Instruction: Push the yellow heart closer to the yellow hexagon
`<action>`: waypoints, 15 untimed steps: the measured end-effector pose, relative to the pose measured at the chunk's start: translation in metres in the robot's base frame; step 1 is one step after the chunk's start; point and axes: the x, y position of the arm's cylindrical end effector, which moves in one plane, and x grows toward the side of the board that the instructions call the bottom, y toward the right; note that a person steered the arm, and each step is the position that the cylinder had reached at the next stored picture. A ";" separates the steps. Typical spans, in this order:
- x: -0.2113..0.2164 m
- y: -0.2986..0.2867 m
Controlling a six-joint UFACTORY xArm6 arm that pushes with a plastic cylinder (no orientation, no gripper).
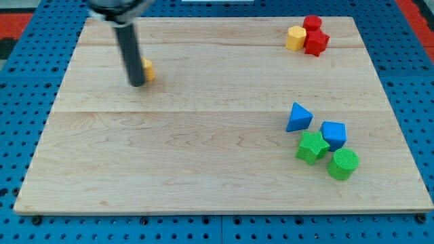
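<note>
On the board's upper left, my tip (137, 84) stands against the left side of the yellow heart (147, 69), mostly hiding it. I carry no claw, only this rod. Far off at the view's top right sits the yellow hexagon (296, 38), touching 2 red blocks (314, 38). I judge the push barely begun; next calls for a long, steady shove rightward, slightly upward.
</note>
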 end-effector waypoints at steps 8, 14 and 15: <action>-0.012 0.109; -0.116 0.143; -0.123 0.246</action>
